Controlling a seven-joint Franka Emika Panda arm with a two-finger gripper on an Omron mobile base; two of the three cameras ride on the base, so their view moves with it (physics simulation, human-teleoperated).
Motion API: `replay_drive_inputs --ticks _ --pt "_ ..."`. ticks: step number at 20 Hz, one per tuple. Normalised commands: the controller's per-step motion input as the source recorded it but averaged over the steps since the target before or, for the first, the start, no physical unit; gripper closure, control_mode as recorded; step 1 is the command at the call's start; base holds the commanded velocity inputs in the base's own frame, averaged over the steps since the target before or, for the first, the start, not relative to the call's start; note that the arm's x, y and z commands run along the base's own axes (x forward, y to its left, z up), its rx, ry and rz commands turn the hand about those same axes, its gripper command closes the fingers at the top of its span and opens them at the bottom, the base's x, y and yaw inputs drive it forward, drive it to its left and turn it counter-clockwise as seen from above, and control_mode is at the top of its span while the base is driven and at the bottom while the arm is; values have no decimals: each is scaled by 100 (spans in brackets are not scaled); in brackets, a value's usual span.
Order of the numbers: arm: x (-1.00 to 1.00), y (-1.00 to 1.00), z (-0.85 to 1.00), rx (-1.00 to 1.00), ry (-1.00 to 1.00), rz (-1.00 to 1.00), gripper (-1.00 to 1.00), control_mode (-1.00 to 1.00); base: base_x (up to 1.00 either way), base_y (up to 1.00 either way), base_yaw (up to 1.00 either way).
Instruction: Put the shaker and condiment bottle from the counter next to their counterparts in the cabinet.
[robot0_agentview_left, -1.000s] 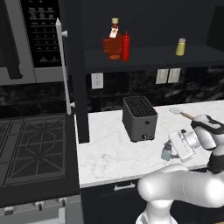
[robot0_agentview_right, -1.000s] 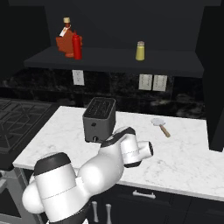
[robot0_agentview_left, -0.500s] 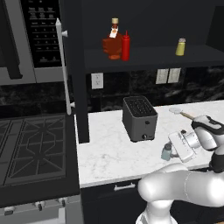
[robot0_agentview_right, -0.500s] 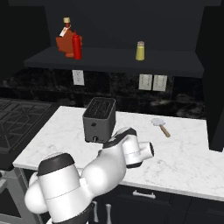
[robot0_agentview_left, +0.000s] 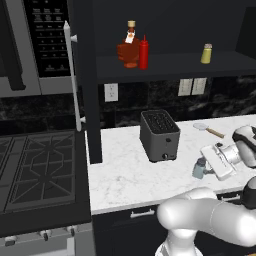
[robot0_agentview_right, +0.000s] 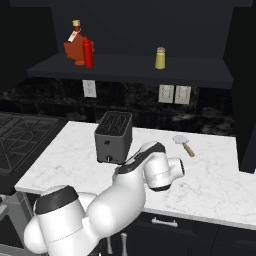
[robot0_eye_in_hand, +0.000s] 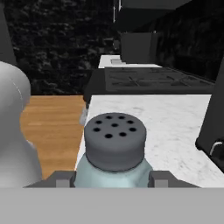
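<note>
Left base view: the gripper (robot0_agentview_left: 206, 167) lies sideways, low over the counter (robot0_agentview_left: 130, 175), at the shaker (robot0_agentview_left: 199, 168), which stands upright near the front edge, right of the toaster (robot0_agentview_left: 159, 135); a spatula (robot0_agentview_left: 207, 129) lies behind

Right base view: the arm's white elbow covers that spot; on the cabinet (robot0_agentview_right: 130, 70) shelf the condiment bottle (robot0_agentview_right: 88, 53) touches the amber bottle (robot0_agentview_right: 76, 47), the yellow shaker (robot0_agentview_right: 160, 58) well apart

Hand view: both fingertips (robot0_eye_in_hand: 160, 179) flank the shaker's pale body under its holed grey cap; whether they press it, cannot tell
</note>
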Motion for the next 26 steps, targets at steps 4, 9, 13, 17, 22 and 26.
replay_drive_inputs --ticks 4,9,13,17,22,26 --pt "-19 -25 100 0 -4 -23 100 -100 0 0 0" --pt "0 -8 100 0 -3 -43 100 -100 0 0 0" --pt "0 0 100 0 0 -53 100 -100 0 0 0" --pt "0 -1 100 0 -1 -39 100 -100 0 0 0" --pt "2 -2 100 0 0 -27 100 -100 0 0 0" --pt "1 -1 100 0 0 -19 100 -100 0 0 0"
